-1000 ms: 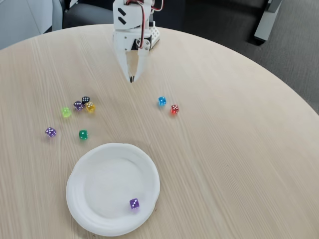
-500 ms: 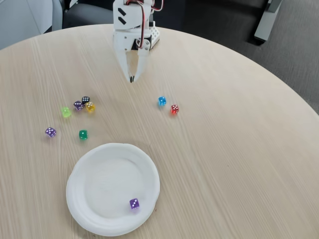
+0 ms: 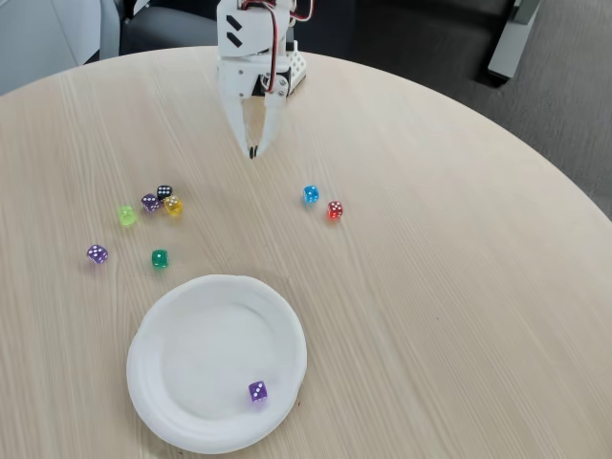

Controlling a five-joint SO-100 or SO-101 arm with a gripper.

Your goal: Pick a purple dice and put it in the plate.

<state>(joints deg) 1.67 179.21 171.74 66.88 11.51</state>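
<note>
arm's top cut off at 12 o'clock | tool (image 3: 252, 150) pinched closed, holding nothing | I see purple dice (image 3: 257, 391), see-through violet, white pips, inside plate (image 3: 153, 402) around 5 o'clock

Looks like an office or meeting room; a large round pale wood-grain table (image 3: 430, 287), dark carpet (image 3: 564, 124) beyond it; a grey chair (image 3: 57, 33) behind it.
</note>
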